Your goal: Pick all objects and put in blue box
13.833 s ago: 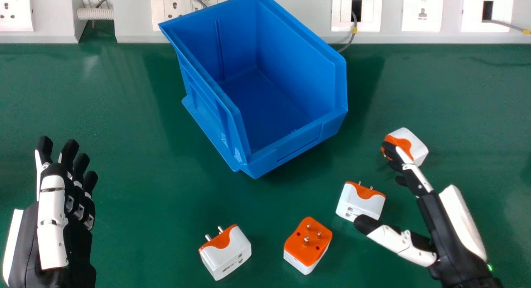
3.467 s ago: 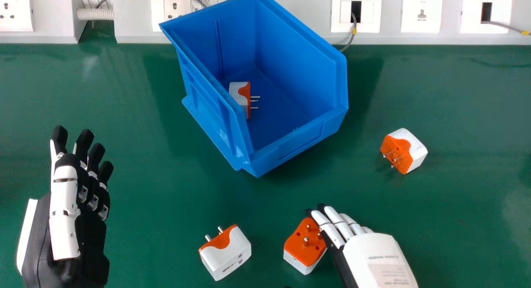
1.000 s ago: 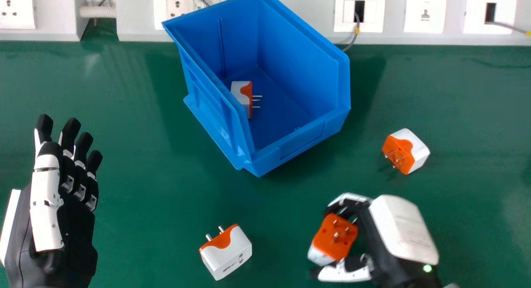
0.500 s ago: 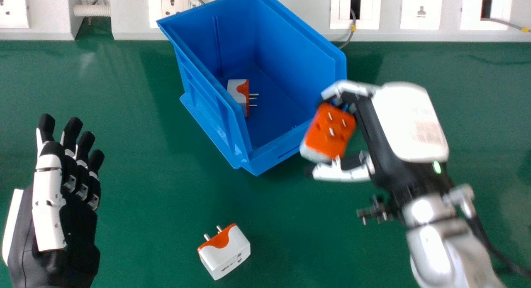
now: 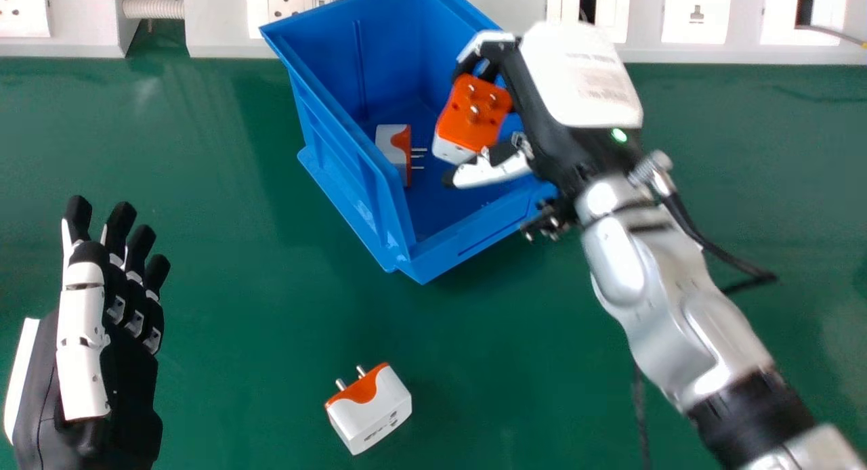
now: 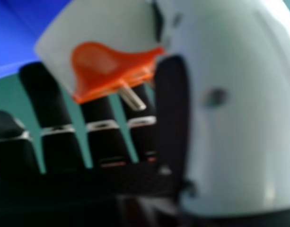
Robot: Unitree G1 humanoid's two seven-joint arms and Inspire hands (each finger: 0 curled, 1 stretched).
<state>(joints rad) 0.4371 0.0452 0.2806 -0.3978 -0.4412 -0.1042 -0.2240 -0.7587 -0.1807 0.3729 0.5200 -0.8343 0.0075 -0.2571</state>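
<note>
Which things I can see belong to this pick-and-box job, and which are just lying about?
Job:
- blue box
- white-and-orange adapter inside it
- adapter in the right hand, over the box
- adapter on the green table, not yet boxed

Not job:
- ribbed conduit
- white socket plate behind the table

Open worktop point(image 5: 237, 287) lies between the left robot hand point(image 5: 81, 334) and the blue box point(image 5: 460, 246). The right robot hand point(image 5: 576, 84) blocks the box's right side; inside, a plug adapter point(image 5: 391, 145) sits near the left wall.
</note>
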